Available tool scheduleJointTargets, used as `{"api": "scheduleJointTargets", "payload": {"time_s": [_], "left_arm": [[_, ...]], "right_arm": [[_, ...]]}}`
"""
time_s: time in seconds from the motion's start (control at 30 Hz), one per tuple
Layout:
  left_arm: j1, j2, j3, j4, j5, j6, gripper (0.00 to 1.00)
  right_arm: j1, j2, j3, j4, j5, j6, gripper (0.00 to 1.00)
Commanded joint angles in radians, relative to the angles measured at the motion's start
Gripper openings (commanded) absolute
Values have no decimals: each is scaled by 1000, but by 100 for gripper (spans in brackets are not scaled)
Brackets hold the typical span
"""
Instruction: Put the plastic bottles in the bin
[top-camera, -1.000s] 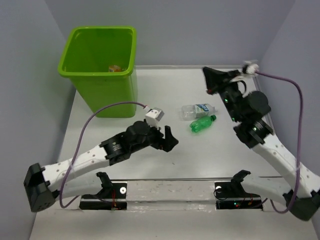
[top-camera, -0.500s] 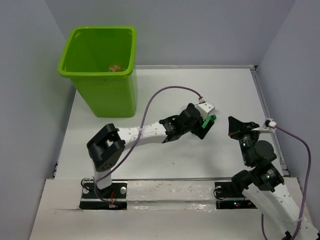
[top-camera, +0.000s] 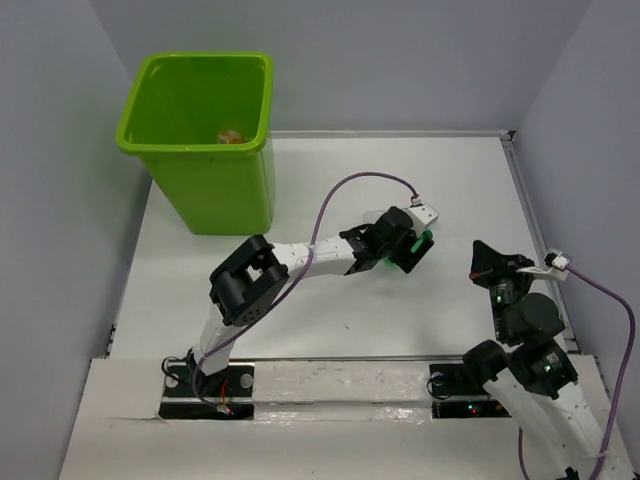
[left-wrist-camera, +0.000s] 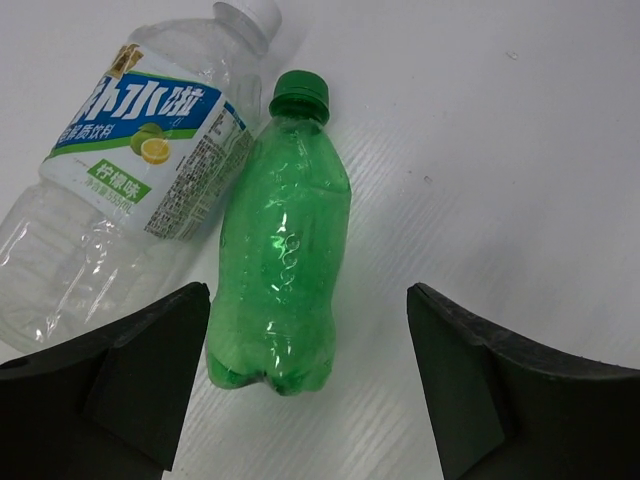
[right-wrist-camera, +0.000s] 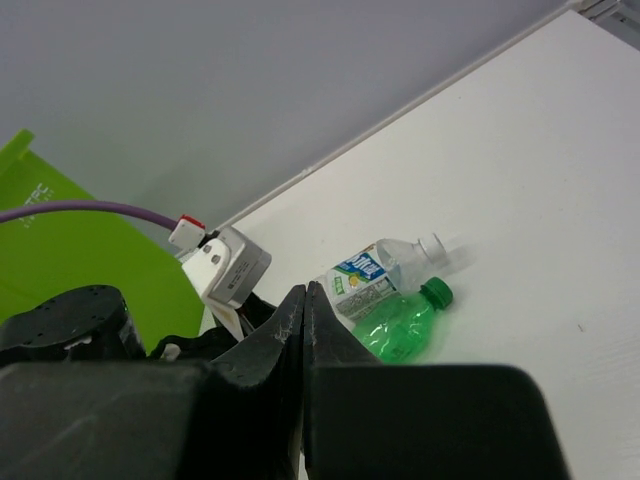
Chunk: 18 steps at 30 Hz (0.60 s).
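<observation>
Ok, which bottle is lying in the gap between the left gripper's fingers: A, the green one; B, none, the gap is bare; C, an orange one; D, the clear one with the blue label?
A: in the left wrist view the green bottle lies on its side in the gap of the open left gripper, with the clear blue-labelled bottle right beside it, mostly outside that gap.

left arm (top-camera: 300, 258) stretched out low, left tool (left-wrist-camera: 305, 300) jaws wide apart | right arm (top-camera: 530, 330) folded near base, right tool (right-wrist-camera: 305, 300) jaws pressed together
</observation>
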Motion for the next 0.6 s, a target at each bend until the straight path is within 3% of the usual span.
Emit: {"api": "scheduleJointTargets", "payload": {"time_s": [0.0,0.27,0.47,0.57], "left_arm": [[-2,43,73,12,-18,22,90],[12,94,57,28,23,-29,87],[-19,77,3,47,22,-76,77],[-31,47,-55,85,6,-128,66]], "right_arm": [[-6,24,39,-2,-19,-16,0],[-6,33,89,-5,-82,-34,2],[-6,184,174,-22,-108,-54,62],[-6,292,195,-20,-116,-36,70]]}}
